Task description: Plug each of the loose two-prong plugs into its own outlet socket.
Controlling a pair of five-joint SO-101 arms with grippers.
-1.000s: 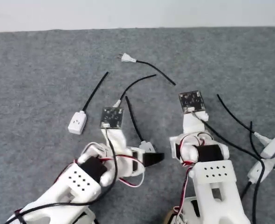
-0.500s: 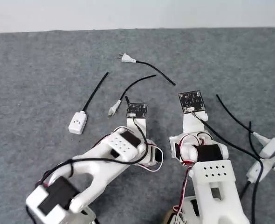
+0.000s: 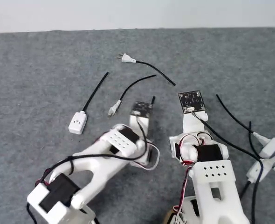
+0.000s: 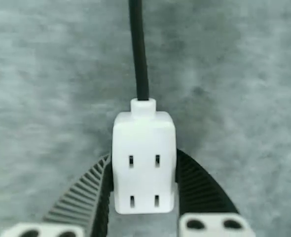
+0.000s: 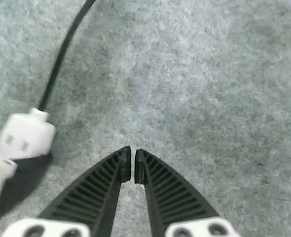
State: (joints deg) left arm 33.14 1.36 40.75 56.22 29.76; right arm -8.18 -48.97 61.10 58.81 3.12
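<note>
The outlet socket [image 4: 144,143], cord attached, was pinched by its sides in the left end effector [image 4: 143,173] near the table's middle; the grasp appeared complete. The nearest two-prong plug [image 3: 113,110] lay just beside, toward the left edge. The right end effector [image 5: 132,165] was pressed together, empty (next it should fetch that plug and align prongs to slots).

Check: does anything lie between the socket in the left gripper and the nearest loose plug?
Nothing visible does. The left gripper is shut on the socket, and in the high view bare carpet separates that arm's wrist from the nearest loose plug.
</note>
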